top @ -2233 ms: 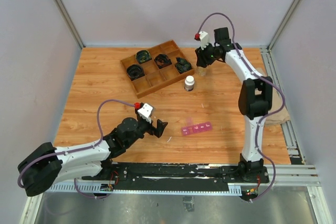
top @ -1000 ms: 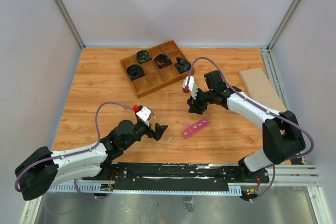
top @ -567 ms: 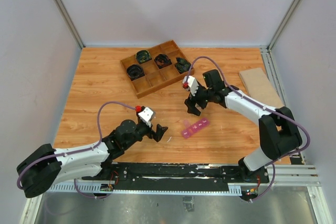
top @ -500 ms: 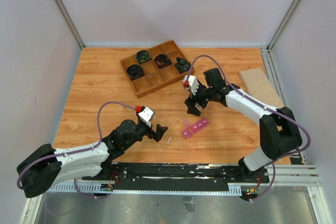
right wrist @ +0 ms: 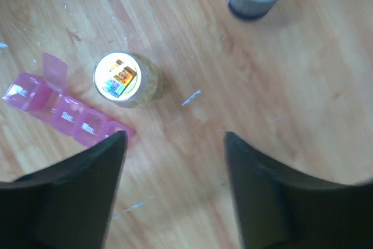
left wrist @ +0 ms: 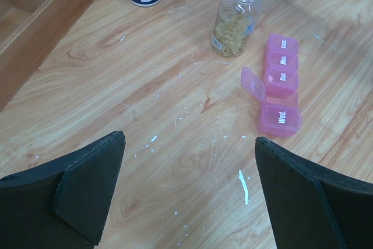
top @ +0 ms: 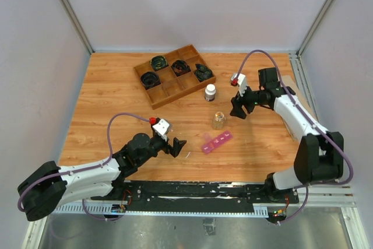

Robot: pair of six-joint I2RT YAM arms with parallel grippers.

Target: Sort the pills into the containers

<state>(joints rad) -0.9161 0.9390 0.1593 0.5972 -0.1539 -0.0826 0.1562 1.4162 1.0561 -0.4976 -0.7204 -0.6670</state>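
Your left fingers [left wrist: 87,190] and right fingers [right wrist: 76,190] stand wide apart, holding nothing. The pills [left wrist: 232,27] sit inside the glass jar [top: 218,120] on the table [top: 116,103], just beside the pink containers [left wrist: 278,86], one lid raised. Judged slick, rigid and breakable: grip the jar's wall. Single pills cannot be made out.

Seen from the top camera, the jar [top: 218,120] stood near the middle of the counter [top: 116,103] with the pills [left wrist: 228,27] inside it. The containers [top: 217,141] lay just beside it at 6 o'clock, and the bottle [top: 210,92] stood apart at 12 o'clock. The divided tray [top: 175,76] lay at 10 o'clock from the bottle; the left end effector [top: 176,146] sat at 9 o'clock from the containers, the right end effector [top: 238,112] at 2 o'clock from the jar.
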